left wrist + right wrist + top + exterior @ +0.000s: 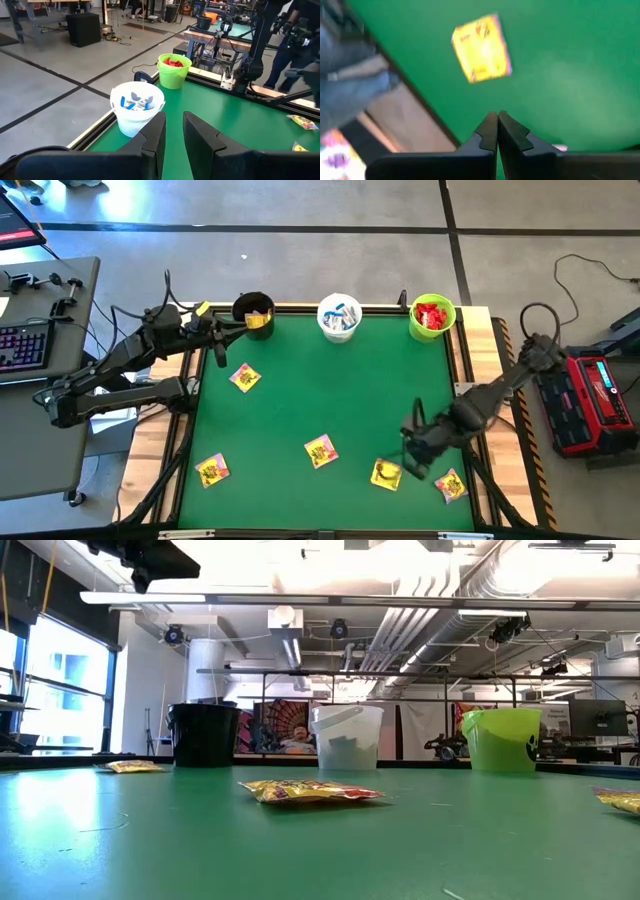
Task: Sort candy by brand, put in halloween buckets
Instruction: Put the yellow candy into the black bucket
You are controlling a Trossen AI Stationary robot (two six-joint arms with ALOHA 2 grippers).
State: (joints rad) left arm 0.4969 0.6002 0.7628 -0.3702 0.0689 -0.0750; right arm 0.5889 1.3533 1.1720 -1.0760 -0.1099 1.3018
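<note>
Three halloween buckets line the far edge of the green mat: black (253,310), white (339,317) holding white-and-blue candy, and lime green (432,317) holding red candy. A yellow packet (258,323) lies at the black bucket's near rim. My left gripper (232,326) hovers beside that bucket. In the left wrist view its fingers (155,135) stand slightly apart with nothing between them. Yellow candy lies scattered on the mat (245,377), (320,450), (212,470). My right gripper (410,452) is shut and empty above a yellow packet (386,474) (481,47).
Another yellow packet (450,484) lies near the mat's front right corner. A raised black frame borders the mat. A keyboard desk (30,340) stands left of the table, and a red unit (590,395) sits on the floor at the right. People stand beyond the table (295,30).
</note>
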